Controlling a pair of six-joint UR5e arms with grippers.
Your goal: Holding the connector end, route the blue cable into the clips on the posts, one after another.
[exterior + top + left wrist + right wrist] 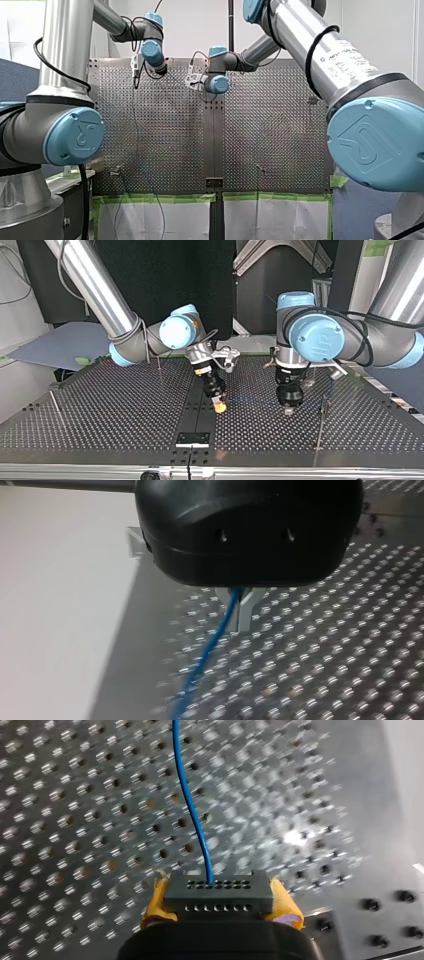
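In the right wrist view my right gripper [220, 903] is shut on a dark grey connector block [218, 890], one yellow pad [154, 901] on each side. The blue cable [192, 810] leaves the block and runs ahead over the perforated table [75, 820]. In the left wrist view my black left gripper [238, 611] is shut on the blue cable [207, 652], which trails away below its metal fingers [248, 611]. In the top view my right gripper [218, 405] and my left gripper [290, 409] stand side by side, low over the table's middle.
Thin posts stand at the top view's left [55, 401], behind my right arm [159, 365] and at the right [322, 421]. A black bracket [192, 439] sits at the table's near edge in that view. Green tape [160, 198] lines the table edge in the front view.
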